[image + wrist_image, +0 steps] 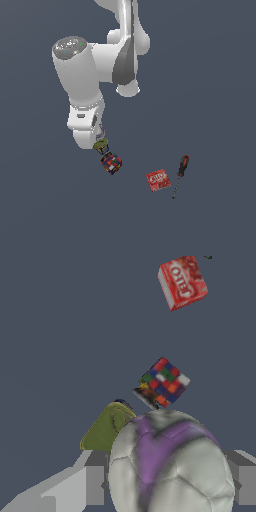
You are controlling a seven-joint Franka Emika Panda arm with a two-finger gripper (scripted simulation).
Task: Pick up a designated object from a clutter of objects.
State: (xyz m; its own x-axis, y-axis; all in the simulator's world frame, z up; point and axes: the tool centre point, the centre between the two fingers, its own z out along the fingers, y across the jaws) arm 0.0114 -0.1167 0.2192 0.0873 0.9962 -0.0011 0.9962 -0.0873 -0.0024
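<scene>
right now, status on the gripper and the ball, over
Gripper shut on the ball. Olive-green block and multicoloured cube close beside it. Nothing blocking.

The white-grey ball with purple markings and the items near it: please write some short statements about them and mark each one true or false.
1. The white-grey ball sits between the fingers of the claw. True.
2. The multicoloured cube lies at the exterior view's right of the red packet. False: it lies at the left of the red packet.
3. The screwdriver lies beside the red packet, apart from the cube. True.
4. The olive-green block is stacked on the red packet. False: it sits next to the ball and the cube, far from the packet.
5. The claw holds the cube. False: the cube lies free, beside the claw.
</scene>
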